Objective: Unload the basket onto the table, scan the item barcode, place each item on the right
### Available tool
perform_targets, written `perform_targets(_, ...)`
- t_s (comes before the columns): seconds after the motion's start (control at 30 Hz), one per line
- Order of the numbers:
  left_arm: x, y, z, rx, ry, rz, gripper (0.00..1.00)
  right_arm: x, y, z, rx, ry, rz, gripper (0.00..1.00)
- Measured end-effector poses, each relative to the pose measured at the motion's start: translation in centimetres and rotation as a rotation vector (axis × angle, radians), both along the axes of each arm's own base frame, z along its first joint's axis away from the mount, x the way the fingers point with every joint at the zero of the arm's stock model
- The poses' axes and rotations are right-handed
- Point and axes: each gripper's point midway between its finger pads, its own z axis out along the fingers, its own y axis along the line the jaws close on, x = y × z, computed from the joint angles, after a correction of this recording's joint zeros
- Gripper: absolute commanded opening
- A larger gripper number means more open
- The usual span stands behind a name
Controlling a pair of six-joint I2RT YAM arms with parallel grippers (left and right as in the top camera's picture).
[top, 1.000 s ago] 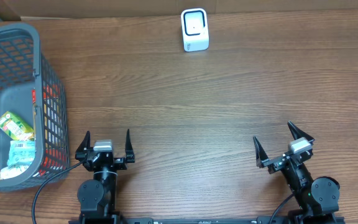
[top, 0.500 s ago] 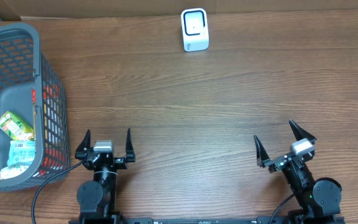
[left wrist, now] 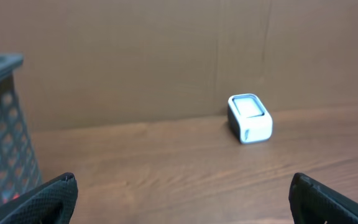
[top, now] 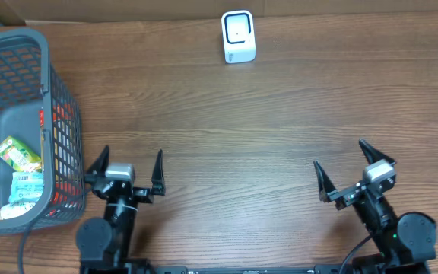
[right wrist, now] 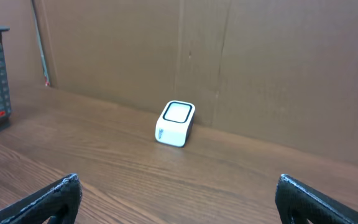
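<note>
One scanner (top: 239,36), one basket (top: 61,114) — left hand (top: 132,153), right hand (top: 339,153) both spread.

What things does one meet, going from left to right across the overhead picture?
grey basket with packets inside → left hand, open → white scanner at the far edge → right hand, open
</note>
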Motion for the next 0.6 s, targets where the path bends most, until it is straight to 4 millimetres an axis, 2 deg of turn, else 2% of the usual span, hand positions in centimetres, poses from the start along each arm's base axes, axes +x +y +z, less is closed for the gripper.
perform_targets(0.13, 0.8, -0.6, 3.2, -0.003, 0.052, -0.035, 1.0, 0.1, 0.1, 2.4, -0.006, 0.04, 0.004, 1.0)
perform_targets(0.3, 2.1, -1.0, 6.7, -0.008, 0.16, -0.058, 1.0, 0.3, 0.6, 4.3, -0.015, 0.108, 0.033, 1.0)
perform_targets(0.6, 3.5, -1.2, 12.5, 0.006, 0.524, -0.079, 1.0, 2.0, 1.7, 5.2, -0.035, 0.307, 0.085, 1.0)
